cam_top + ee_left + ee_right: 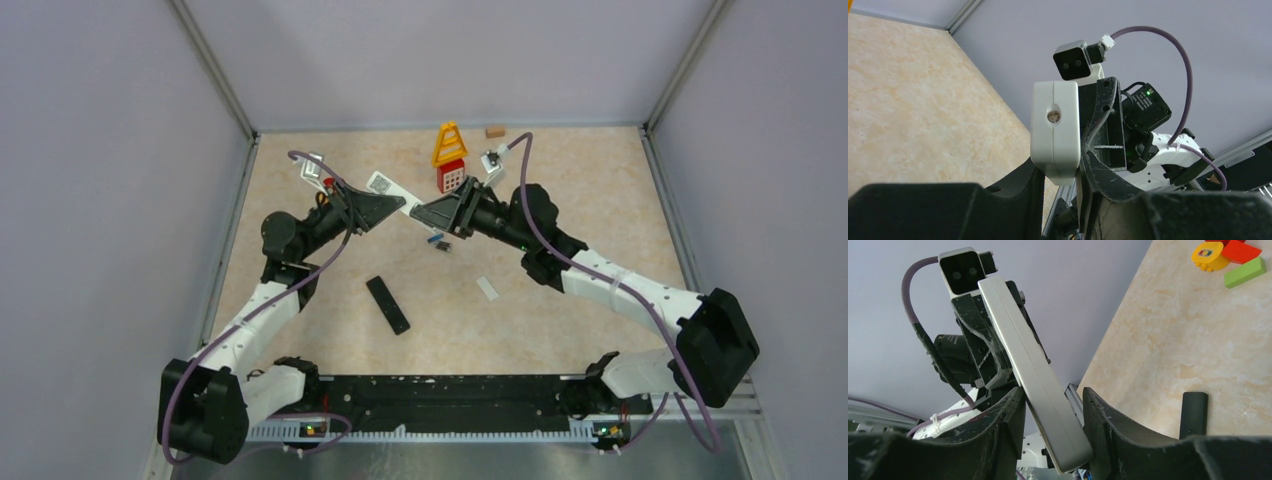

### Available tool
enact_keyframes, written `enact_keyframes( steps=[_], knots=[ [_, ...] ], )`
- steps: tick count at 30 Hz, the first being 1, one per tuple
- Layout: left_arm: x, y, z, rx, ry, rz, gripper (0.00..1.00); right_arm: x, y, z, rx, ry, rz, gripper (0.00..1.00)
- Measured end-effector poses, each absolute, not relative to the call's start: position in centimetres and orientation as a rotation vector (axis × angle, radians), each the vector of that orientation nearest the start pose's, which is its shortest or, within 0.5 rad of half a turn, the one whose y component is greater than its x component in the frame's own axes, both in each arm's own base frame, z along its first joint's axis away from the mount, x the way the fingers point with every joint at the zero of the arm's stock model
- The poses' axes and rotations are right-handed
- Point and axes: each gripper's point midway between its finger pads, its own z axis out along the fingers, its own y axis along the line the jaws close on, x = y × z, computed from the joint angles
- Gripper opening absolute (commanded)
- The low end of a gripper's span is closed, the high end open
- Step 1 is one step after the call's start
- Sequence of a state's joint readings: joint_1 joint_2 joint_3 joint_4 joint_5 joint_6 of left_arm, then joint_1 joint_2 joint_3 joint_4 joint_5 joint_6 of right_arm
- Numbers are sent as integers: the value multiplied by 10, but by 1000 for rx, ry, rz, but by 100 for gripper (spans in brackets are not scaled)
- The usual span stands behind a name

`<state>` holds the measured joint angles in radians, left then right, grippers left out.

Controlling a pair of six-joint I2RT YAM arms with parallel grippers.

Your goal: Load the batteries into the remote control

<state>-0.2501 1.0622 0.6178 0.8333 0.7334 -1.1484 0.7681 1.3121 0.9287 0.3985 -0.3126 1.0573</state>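
Both arms hold the white remote up between them; the batteries lie loose on the table.
From above, the left gripper and right gripper meet at the remote, with the batteries just beside the right one. Left wrist: its fingers pinch the remote's end. Right wrist: the remote slants between the fingers. I cannot tell whether they press it, and its battery compartment is hidden.

White-and-black arms, purple cables, scuffed black jaws, green dot, possibly an LED
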Motion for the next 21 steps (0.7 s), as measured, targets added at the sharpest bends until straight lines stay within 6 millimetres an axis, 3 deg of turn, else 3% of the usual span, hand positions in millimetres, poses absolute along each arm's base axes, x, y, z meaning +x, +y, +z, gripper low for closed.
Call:
enact_keyframes(
  steps=[3,6,7,9,11,16,21],
  knots=[
    [265,-218,344,83,1481,-1612,0,249,363,315,-33,1805,1627,24],
    [267,-218,343,53,1495,-1627,0,250,363,316,-44,1792,1624,34],
    [267,-218,344,46,1496,-1631,0,250,363,317,-50,1787,1623,43],
    [267,-217,345,33,1497,-1639,0,250,362,319,-58,1776,1627,75],
    [268,-218,345,33,1501,-1638,0,248,363,321,-80,1764,1634,88],
    [270,-218,336,27,1535,-1619,0,241,357,324,-114,1728,1645,91],
    [272,-219,333,28,1547,-1616,0,246,348,329,-121,1706,1627,76]
  ],
)
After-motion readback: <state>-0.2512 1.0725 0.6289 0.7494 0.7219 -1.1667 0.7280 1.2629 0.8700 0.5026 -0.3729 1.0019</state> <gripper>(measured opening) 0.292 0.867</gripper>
